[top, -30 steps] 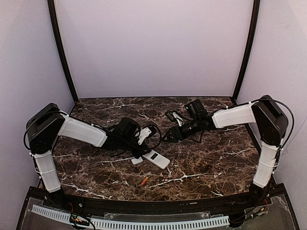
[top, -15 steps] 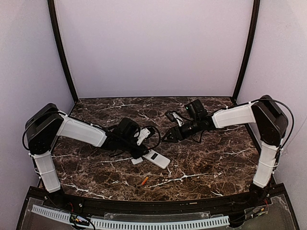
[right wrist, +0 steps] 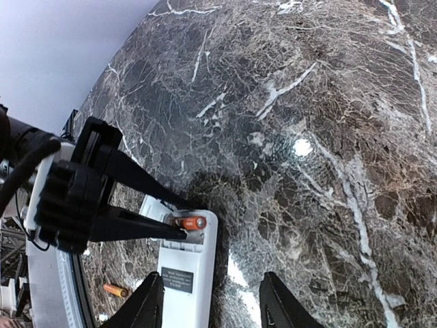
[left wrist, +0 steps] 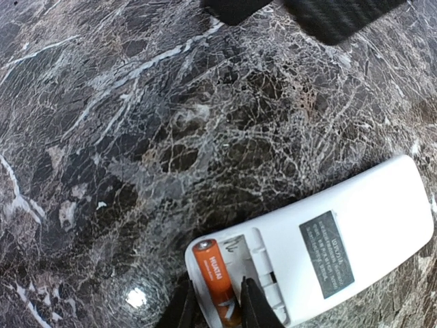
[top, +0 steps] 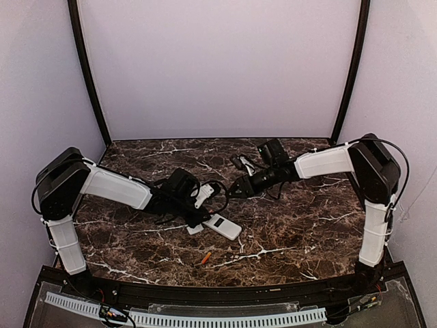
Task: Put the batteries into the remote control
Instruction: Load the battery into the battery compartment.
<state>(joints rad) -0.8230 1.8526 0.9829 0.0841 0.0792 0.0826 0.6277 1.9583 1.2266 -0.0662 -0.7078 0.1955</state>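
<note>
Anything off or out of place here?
Nothing damaged or spilled. A loose battery lies on the table, apart from the remote control. The remote's compartment is open: a second battery sits in it between the left gripper's fingertips, with the neighbouring slot empty.

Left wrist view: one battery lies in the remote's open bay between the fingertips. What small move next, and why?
Probably ease the left gripper open, nothing more. The battery looks laid in the bay of the remote control, and the second battery waits on the table.
</note>
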